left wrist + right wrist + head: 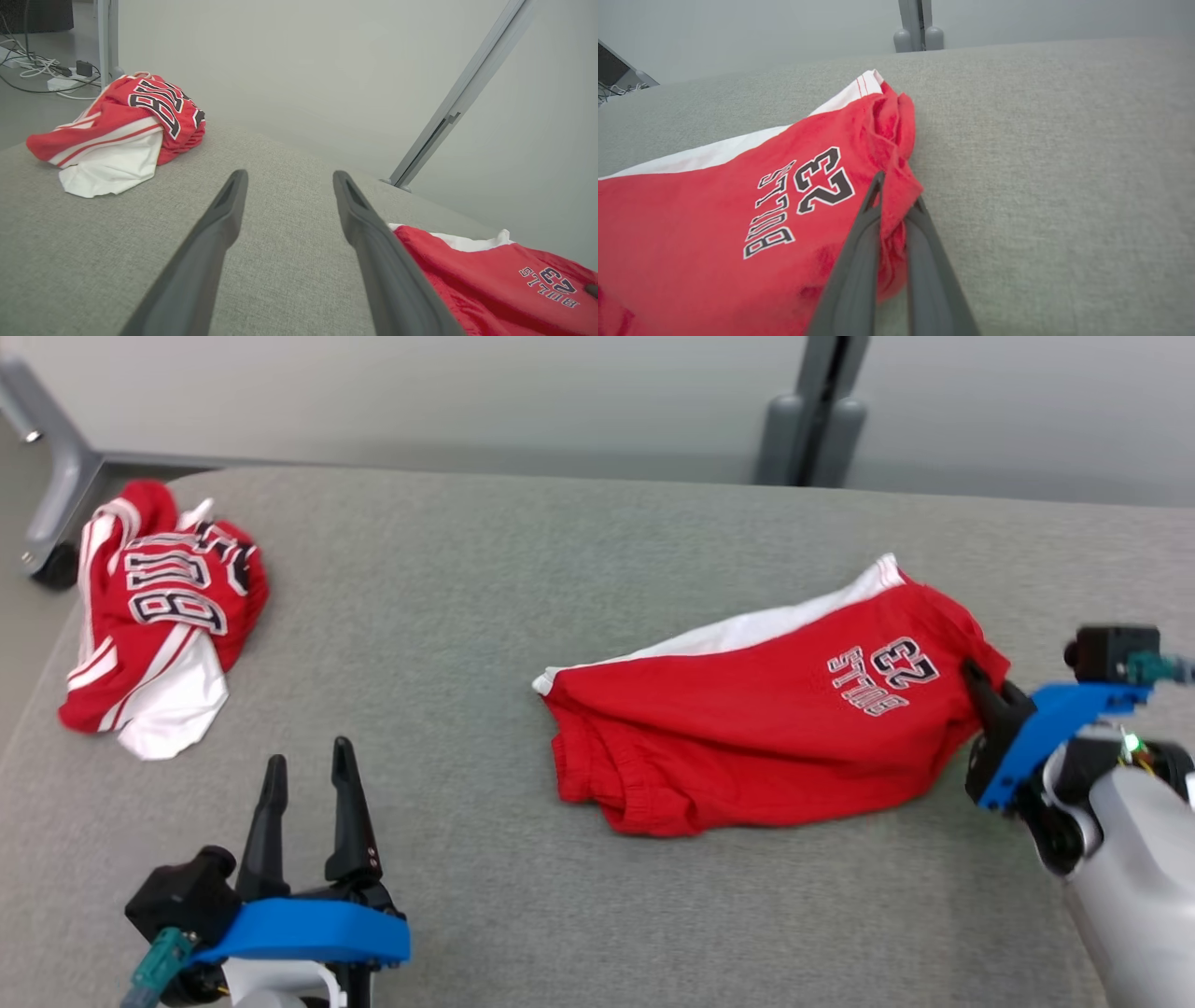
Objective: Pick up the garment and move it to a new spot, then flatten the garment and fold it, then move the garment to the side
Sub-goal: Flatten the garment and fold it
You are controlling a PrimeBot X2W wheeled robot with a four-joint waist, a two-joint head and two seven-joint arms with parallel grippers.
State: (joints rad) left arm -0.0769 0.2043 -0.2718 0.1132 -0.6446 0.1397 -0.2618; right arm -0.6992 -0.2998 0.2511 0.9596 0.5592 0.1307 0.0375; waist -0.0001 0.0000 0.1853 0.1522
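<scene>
The garment [747, 728] is a pair of red shorts with a white side panel and "BULLS 23" print, lying mostly flat on the grey padded table, right of centre, with the right end held up. My right gripper [982, 683] reaches in from the right and is shut on the shorts' right hem. In the right wrist view, red cloth [714, 210] is pinched between the two fingers of that gripper [896, 191]. My left gripper [308, 756] stands open above bare table at the lower left, well clear of the shorts [490, 289]. Its fingers [289, 173] hold nothing.
A second red and white garment [159, 616] lies bunched at the table's far left corner [126, 126]. The grey table [560, 569] ends at a far edge with a grey post [812, 420] behind it. Cables [42, 70] lie on the floor beyond the left edge.
</scene>
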